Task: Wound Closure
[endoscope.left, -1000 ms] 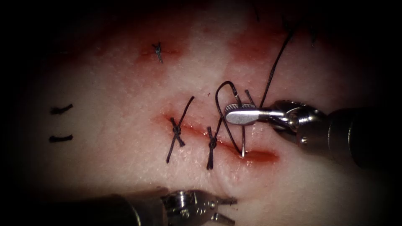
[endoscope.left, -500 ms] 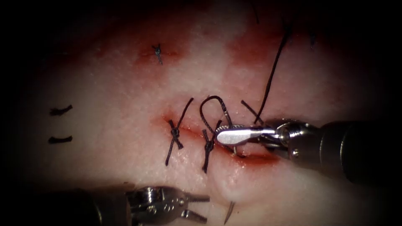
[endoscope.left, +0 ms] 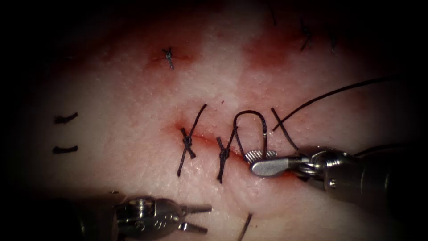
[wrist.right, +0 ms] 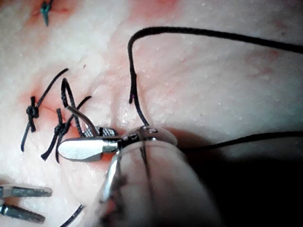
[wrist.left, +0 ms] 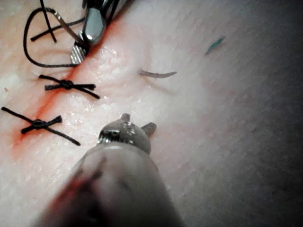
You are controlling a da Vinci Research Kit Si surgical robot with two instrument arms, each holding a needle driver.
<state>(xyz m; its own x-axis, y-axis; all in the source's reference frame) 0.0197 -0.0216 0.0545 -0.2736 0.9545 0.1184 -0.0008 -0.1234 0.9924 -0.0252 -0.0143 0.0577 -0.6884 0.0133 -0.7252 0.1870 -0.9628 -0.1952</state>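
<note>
The curved needle point(endoscope.left: 265, 142) is in the tissue point(endoscope.left: 133, 89) at the right end of the cut point(endoscope.left: 285, 173). Its tail stands up beside the right tool point(endoscope.left: 251, 162), and its tip point(endoscope.left: 245, 225) pokes out of the skin on the near side of the cut. The right tool's jaws stand apart around the needle's tail end point(wrist.right: 78, 118), open. Black thread point(endoscope.left: 249, 112) arches from the tail and runs off to the right. The left tool point(endoscope.left: 207, 218) lies low and left of the tip, open and holding nothing. The left wrist view shows the tip point(wrist.left: 158, 74) just beyond its jaws point(wrist.left: 138, 121).
Two tied stitches point(endoscope.left: 187, 142) point(endoscope.left: 224, 154) close the left part of the cut. Red fluid pools at the cut's right end. An older stitch point(endoscope.left: 168, 55) sits farther back, and short thread pieces point(endoscope.left: 65, 117) lie at the far left.
The right tool swung down with the needle, driving it through the tissue until the tip came out on the near side. Its jaws have since parted. The left tool drew back leftward.
</note>
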